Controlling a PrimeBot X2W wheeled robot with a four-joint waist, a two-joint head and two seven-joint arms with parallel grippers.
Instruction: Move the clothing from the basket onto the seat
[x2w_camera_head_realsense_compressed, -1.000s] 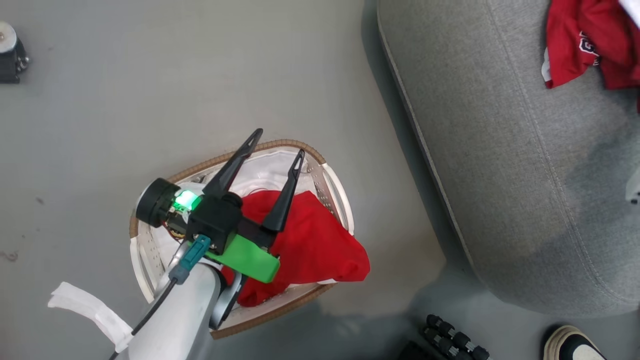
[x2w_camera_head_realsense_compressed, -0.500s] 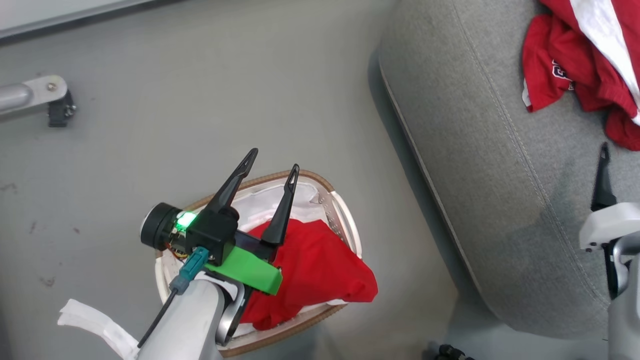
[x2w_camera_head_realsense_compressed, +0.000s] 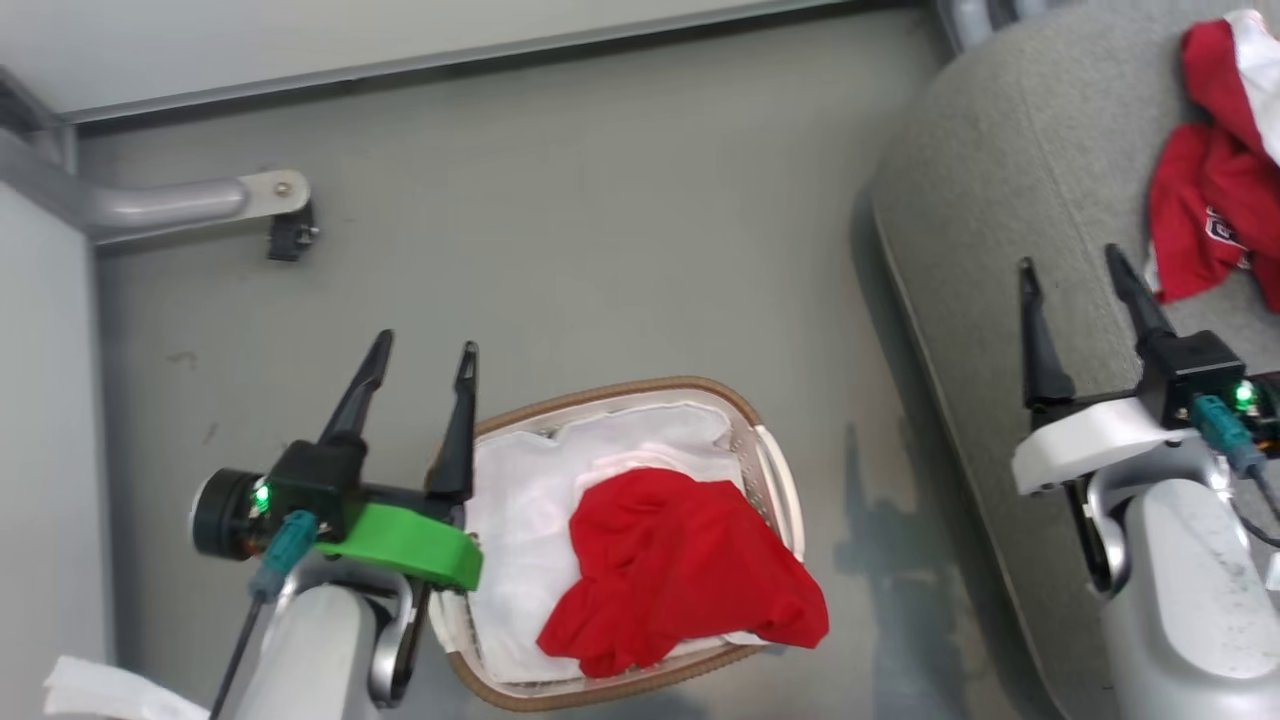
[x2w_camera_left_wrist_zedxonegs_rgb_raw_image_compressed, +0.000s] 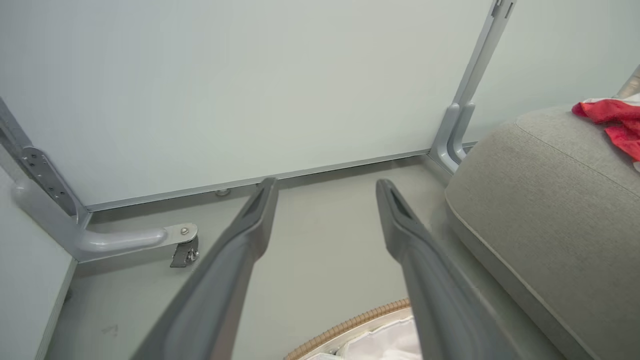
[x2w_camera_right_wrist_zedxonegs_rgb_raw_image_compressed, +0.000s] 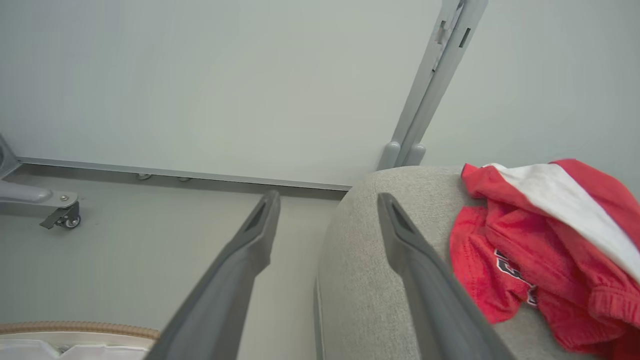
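Left gripper (x2w_camera_head_realsense_compressed: 427, 342) and right gripper (x2w_camera_head_realsense_compressed: 1068, 258) gape wide, empty. Best: pinch the red garment (x2w_camera_head_realsense_compressed: 680, 570) mid-bunch, clear of the white liner (x2w_camera_head_realsense_compressed: 520, 500).

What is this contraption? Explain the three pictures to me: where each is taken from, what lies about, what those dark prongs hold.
It is a wheeled robot with two arms. Its left fingers and right fingers, two long dark prongs per arm, are spread open and hold nothing. The picture showing both arms is from a camera on its head, looking down. The other two are from its left and right wrists, looking along the fingers. On the floor stands a basket with a white liner and a red garment in it. More red clothing lies on the grey seat.
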